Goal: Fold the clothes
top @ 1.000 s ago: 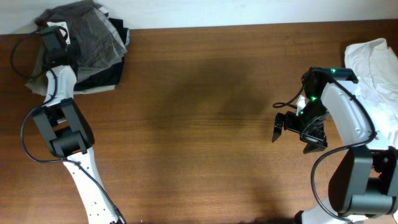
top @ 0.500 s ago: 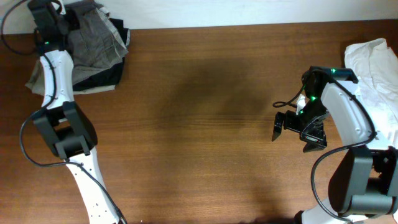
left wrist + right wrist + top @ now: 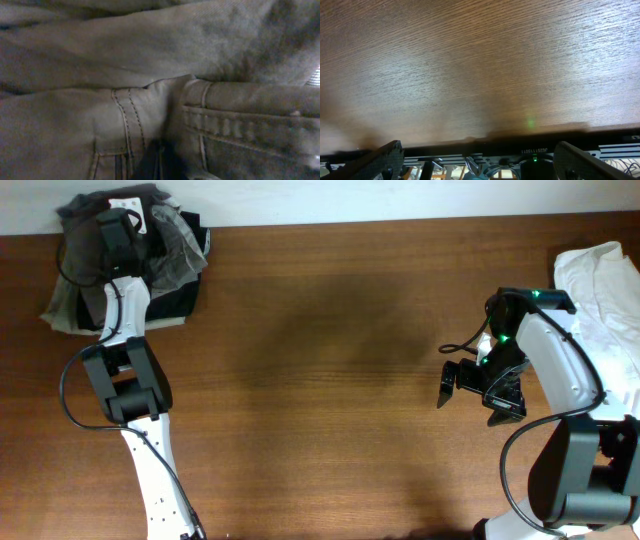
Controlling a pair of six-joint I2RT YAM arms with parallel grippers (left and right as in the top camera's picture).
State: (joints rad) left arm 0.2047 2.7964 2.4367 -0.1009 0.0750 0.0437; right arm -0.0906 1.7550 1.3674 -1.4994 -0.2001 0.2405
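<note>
The left gripper is buried in the clothes heaped at the far left corner of the bench; it is shut. The right gripper hangs wide open, empty, near the right edge beside a white cloth.

A brown wooden table is seen filling the overhead view (its grain running side to side). At 12 o'clock it is bordered by a pale strip, possibly a wall. A faint green glint is caught on the wood in the right wrist view.
</note>
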